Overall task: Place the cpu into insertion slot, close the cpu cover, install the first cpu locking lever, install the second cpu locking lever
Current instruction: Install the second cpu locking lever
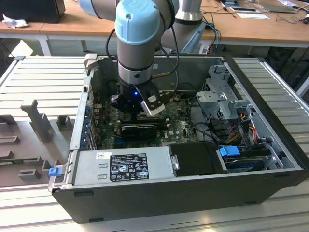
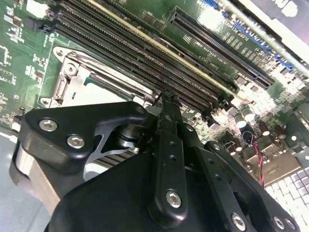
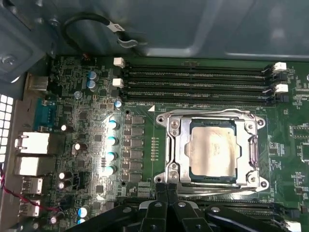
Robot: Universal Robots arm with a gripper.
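In the exterior view, the arm reaches down into an open computer case (image 1: 270, 159) lying on its side. The claw (image 1: 136, 112) hangs low over the green motherboard (image 1: 181, 126). Beside the claw, toward the exterior view's right, a silver block on the wrist catches the light. Nearer the camera than the claw sit a grey power supply (image 1: 123, 165) and a black drive cage (image 1: 195, 158). Whether the fingers stand apart or together cannot be told from here.

In the second wrist view, the claw (image 2: 166, 99) shows from behind, its black fingers (image 2: 167, 113) pressed together into one narrow tip with nothing between them. The tip sits at the edge of the cpu cover (image 2: 104, 79), whose silvery frame lies just beyond the fingertips. Past the cover run the long black memory slots (image 2: 145, 53).

In the first wrist view, the claw (image 3: 166, 191) points at the near edge of the insertion slot (image 3: 182, 181), fingers (image 3: 161, 198) together, the tip touching or just short of the frame. The cpu (image 3: 213, 149) lies flat in the slot, metal top up, framed by the cpu cover (image 3: 175, 145), which is down around it. The memory slots (image 3: 195, 82) lie beyond the socket, well away from the claw, and a row of blue-topped capacitors (image 3: 111, 147) stands off to one side.
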